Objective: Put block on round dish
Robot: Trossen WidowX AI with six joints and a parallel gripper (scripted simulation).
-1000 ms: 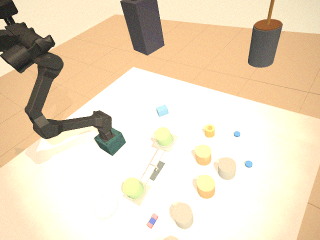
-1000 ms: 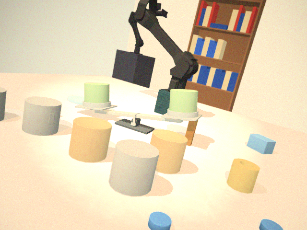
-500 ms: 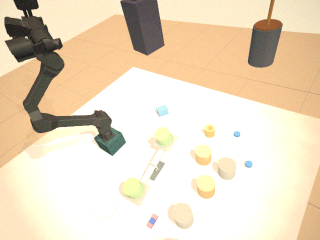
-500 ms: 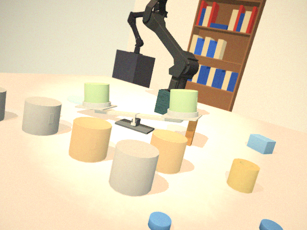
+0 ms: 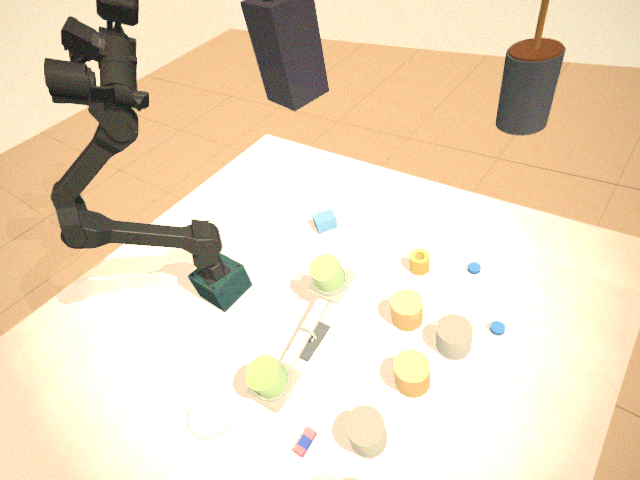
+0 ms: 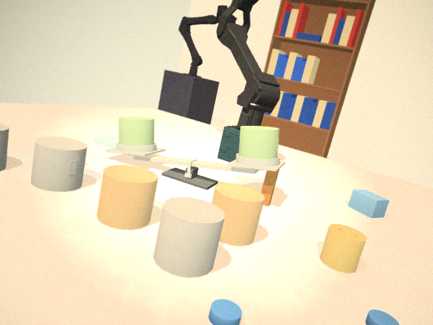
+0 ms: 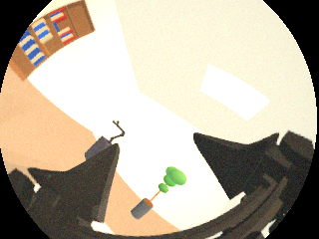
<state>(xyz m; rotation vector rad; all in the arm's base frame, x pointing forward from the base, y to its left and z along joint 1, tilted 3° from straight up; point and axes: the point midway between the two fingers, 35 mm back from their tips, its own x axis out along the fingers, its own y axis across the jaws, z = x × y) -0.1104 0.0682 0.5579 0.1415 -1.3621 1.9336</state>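
Note:
Two pale green cups stand upside down on the ends of a small balance [image 5: 314, 341] [image 6: 190, 171]. One cup [image 5: 326, 272] [image 6: 259, 141] is on the far end, the other cup [image 5: 266, 376] [image 6: 136, 130] on the near end. The block for the dish does not show; it is hidden. The white round dish [image 5: 209, 413] [image 6: 106, 140] lies flat beside the near cup. My gripper [image 5: 216, 272] [image 7: 159, 159] is open and empty. It is raised high, and the arm stands on a teal box [image 5: 227, 291] [image 6: 228, 145], left of the far cup. The wrist view shows walls, floor and a potted plant between the fingers.
Orange cylinders [image 5: 406, 308] [image 5: 411, 373], grey cylinders [image 5: 453, 336] [image 5: 366, 431], a yellow ring cup [image 5: 419, 261], blue discs [image 5: 473, 267] [image 5: 497, 327], a light blue block [image 5: 324, 221] and a red-blue piece [image 5: 304, 441] stand around the balance. A dark pillar [image 5: 285, 49] stands behind the table.

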